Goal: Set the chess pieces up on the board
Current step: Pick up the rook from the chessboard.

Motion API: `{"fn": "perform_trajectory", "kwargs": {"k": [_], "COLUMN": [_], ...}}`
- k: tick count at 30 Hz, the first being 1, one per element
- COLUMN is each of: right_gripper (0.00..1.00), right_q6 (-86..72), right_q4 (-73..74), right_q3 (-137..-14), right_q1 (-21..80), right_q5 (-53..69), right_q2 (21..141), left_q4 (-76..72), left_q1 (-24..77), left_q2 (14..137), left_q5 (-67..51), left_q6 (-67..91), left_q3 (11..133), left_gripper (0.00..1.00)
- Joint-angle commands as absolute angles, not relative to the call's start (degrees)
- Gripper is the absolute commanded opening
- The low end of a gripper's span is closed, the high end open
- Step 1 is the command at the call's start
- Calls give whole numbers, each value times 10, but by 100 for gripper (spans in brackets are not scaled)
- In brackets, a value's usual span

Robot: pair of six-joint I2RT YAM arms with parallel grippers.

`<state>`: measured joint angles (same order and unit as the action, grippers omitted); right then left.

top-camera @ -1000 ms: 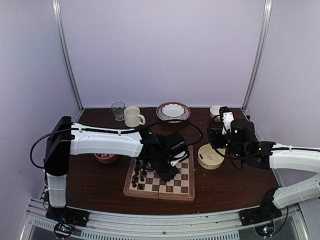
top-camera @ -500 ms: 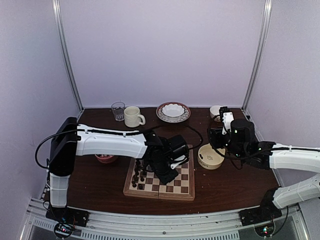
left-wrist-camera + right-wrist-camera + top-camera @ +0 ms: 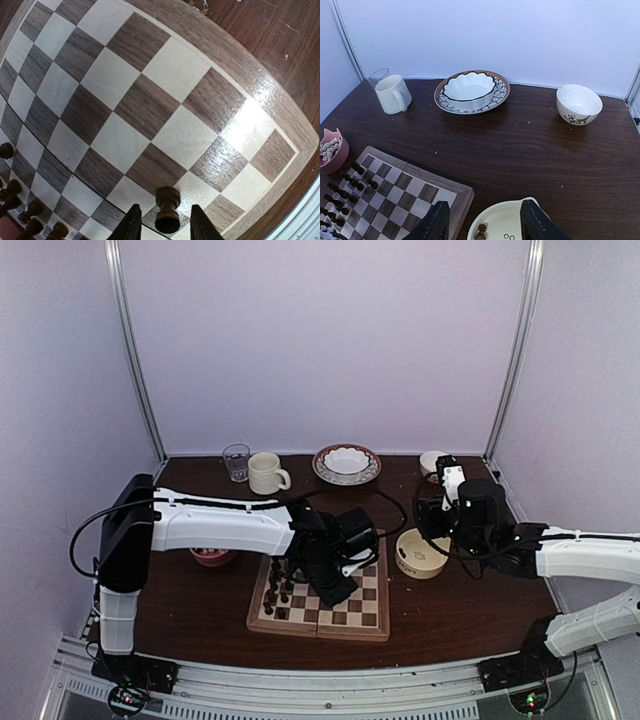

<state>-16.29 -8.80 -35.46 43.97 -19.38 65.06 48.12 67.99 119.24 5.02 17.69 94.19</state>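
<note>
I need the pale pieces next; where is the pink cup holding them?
The pink cup sits just off the board's left edge, beside the dark pieces, at the far left of the right wrist view.

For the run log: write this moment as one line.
left gripper: open, astride dark piece on board | right gripper: open, over cream dish with one brown piece inside

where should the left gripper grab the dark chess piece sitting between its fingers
Pinch the dark chess piece across its narrow waist, coming straight down with the left gripper straddling it. It stands upright on the board near a corner. The squares either side are bare, so both fingers probably have room.
</note>
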Motion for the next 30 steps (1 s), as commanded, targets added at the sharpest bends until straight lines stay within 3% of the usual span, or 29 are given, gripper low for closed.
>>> {"fn": "perform_trajectory", "kwargs": {"k": [1,14,23,30], "right_gripper": [52,52,52,52], "right_q6": [-163,-162,-161,-162], "right_q4": [-91,-87,-86,-86], "right_q3": [-365,-370,-371,-371], "right_q1": [438,438,438,438], "right_q5": [-193,-187,-187,-185], "right_q2": [655,660,660,661], "left_q4": [485,483,463,434], "left_q1": [681,681,661,587], "left_q2": [1183,1178,1134,1071], "left_q5": [53,53,66,63], "left_q6": [174,174,177,181], "left_q3": [954,952,925,881], "left_gripper": [34,17,14,14]}}
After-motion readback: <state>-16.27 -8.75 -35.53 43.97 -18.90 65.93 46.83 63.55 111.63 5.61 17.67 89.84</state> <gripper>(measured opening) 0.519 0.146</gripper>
